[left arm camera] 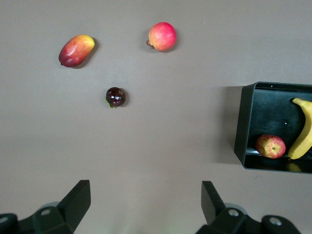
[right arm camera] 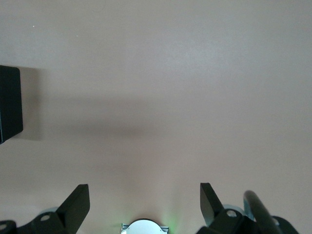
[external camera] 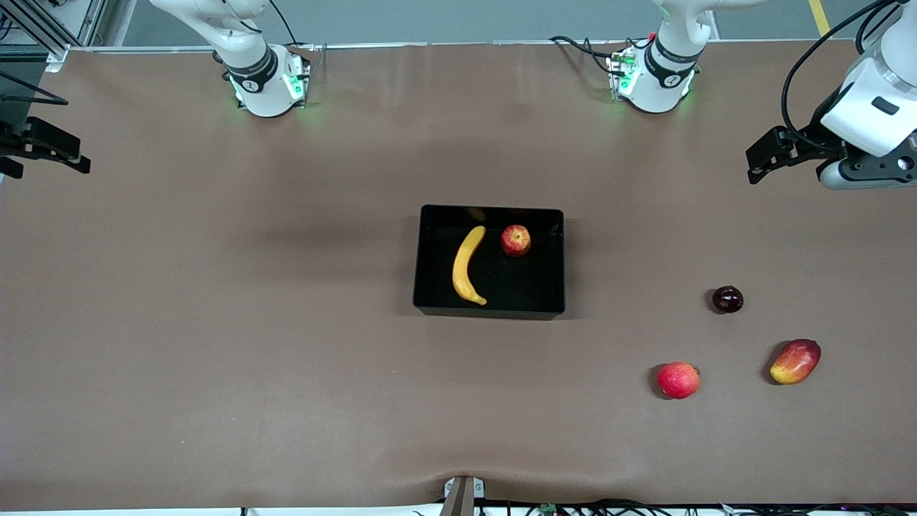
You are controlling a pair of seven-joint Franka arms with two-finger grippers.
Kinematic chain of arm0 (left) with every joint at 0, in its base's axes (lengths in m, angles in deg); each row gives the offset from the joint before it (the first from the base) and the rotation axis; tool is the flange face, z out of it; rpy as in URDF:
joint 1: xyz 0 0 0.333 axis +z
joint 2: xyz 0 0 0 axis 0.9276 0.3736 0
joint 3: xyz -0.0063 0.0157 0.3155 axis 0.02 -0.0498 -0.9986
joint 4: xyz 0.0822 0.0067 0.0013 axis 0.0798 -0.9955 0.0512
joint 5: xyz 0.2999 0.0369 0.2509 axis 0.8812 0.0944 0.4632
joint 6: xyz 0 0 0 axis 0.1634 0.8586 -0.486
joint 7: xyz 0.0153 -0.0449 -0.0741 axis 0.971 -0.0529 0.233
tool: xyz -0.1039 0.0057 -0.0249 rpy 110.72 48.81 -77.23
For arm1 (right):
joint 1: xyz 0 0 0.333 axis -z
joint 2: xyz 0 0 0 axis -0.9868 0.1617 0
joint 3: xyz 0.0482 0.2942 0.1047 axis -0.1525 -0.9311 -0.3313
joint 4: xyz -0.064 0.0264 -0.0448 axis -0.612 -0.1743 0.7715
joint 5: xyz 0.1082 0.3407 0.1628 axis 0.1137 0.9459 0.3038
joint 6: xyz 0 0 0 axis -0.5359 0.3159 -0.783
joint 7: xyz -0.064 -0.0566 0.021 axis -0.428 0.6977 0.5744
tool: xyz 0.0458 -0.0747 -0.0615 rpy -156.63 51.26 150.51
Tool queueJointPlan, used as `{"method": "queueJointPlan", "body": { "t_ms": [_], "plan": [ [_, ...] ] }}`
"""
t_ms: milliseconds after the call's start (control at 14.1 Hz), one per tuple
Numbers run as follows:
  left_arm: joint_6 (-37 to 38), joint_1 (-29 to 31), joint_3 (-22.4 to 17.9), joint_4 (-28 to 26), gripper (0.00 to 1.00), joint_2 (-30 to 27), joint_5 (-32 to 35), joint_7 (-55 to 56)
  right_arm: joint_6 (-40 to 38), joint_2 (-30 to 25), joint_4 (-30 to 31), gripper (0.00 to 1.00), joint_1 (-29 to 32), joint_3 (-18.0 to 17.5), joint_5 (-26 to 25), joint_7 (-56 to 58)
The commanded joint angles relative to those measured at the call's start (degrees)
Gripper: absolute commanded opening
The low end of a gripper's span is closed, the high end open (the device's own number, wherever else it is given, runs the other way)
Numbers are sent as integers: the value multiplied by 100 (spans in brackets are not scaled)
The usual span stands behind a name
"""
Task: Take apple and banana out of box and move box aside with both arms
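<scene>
The black box (external camera: pixel 489 310) stands at the middle of the table. The yellow banana (external camera: pixel 467 265) and the small red apple (external camera: pixel 516 240) lie inside it, side by side and apart. My left gripper (external camera: pixel 768 156) is open and empty, up in the air over the left arm's end of the table. My right gripper (external camera: pixel 54 159) is open and empty over the right arm's end. The left wrist view shows the open left gripper (left arm camera: pixel 145 197), the box (left arm camera: pixel 247 127), the apple (left arm camera: pixel 271 146) and the banana (left arm camera: pixel 303 131). The right wrist view shows the open right gripper (right arm camera: pixel 145 200) and a corner of the box (right arm camera: pixel 9 102).
Three loose fruits lie on the brown table toward the left arm's end, nearer the front camera than the box: a dark round fruit (external camera: pixel 727 299), a red round fruit (external camera: pixel 678 380) and a red-yellow mango (external camera: pixel 795 361). The arm bases (external camera: pixel 265 86) stand along the table's edge.
</scene>
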Motion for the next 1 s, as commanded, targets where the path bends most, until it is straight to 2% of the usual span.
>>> {"method": "queueJointPlan", "body": {
  "t_ms": [0,427,641,925],
  "plan": [
    [30,-76,33,174,100,288,-24,115,-8,-112,80,100,-7,2,32,-18],
    [-760,-646,279,-151,100,842,-50,482,-8,-121,80,100,-16,2,32,-19],
    [-1085,-1331,280,-169,100,1255,-24,1860,-8,-121,80,100,-8,2,32,-19],
    [-1919,-2052,280,-195,100,1984,20,3083,-8,-112,80,100,10,2,32,-19]
  ]
}}
